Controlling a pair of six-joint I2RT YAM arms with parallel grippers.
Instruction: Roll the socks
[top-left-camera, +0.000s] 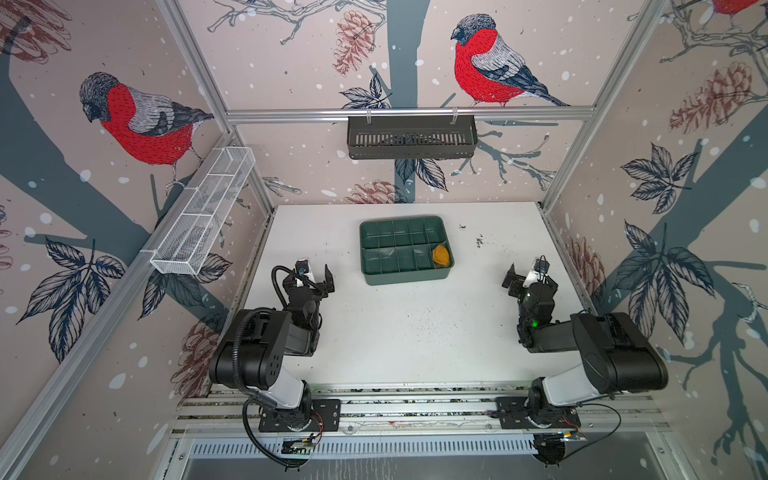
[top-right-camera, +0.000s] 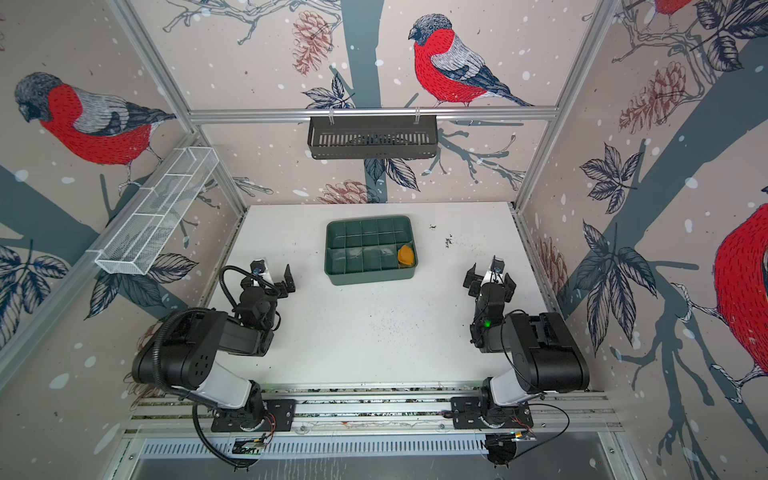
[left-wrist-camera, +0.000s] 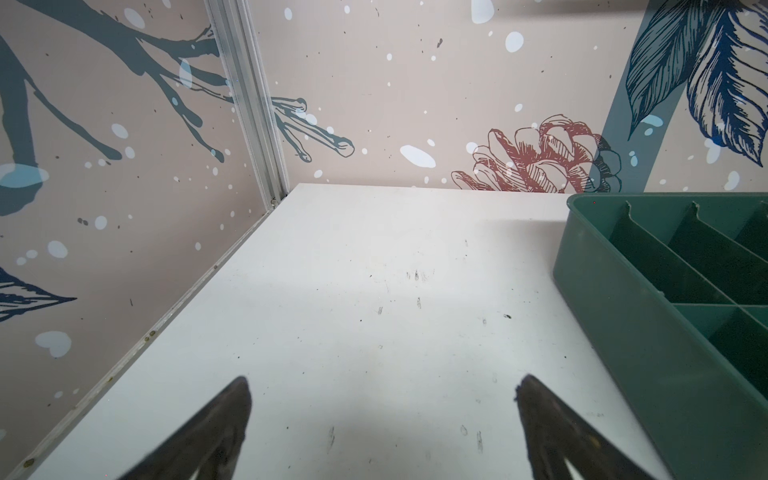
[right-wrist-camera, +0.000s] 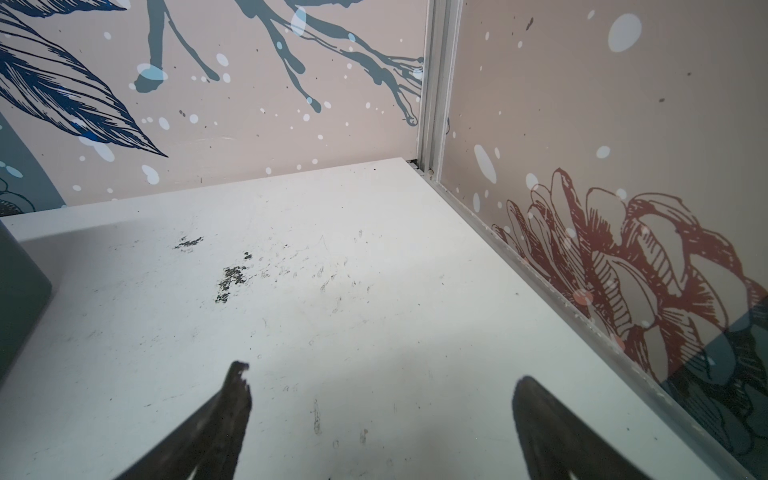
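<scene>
Your left pincer (top-left-camera: 316, 272) and right pincer (top-left-camera: 527, 272) both stand apart and empty, flanking the green tray (top-left-camera: 405, 277), since the rolled socks (top-left-camera: 441, 254) look tucked into its corner compartment nearest the right pincer.

Table (top-left-camera: 407, 332): fills the lower middle of both top views, with walls at its left, right and far sides.
Tray (top-left-camera: 405, 277) (top-right-camera: 370, 277): on the table, in the upper middle, nearer the far wall than the arms.
Socks (top-left-camera: 441, 255) (top-right-camera: 406, 255): inside the tray, in the rightmost compartment of its near row.
Left gripper (top-left-camera: 309, 276) (top-right-camera: 270, 278) (left-wrist-camera: 383, 382): over the table, left of the tray and apart from it.
Right gripper (top-left-camera: 532, 276) (top-right-camera: 490, 278) (right-wrist-camera: 382, 374): over the table, right of the tray, well apart.
Wall basket (top-left-camera: 203, 212): on the left wall, upper left of the frame.
Rail basket (top-left-camera: 411, 137): hangs on the back wall, behind and above the tray.
Left arm base (top-left-camera: 291, 411): at the table's near edge, lower left.
Right arm base (top-left-camera: 536, 411): same edge, lower right.
</scene>
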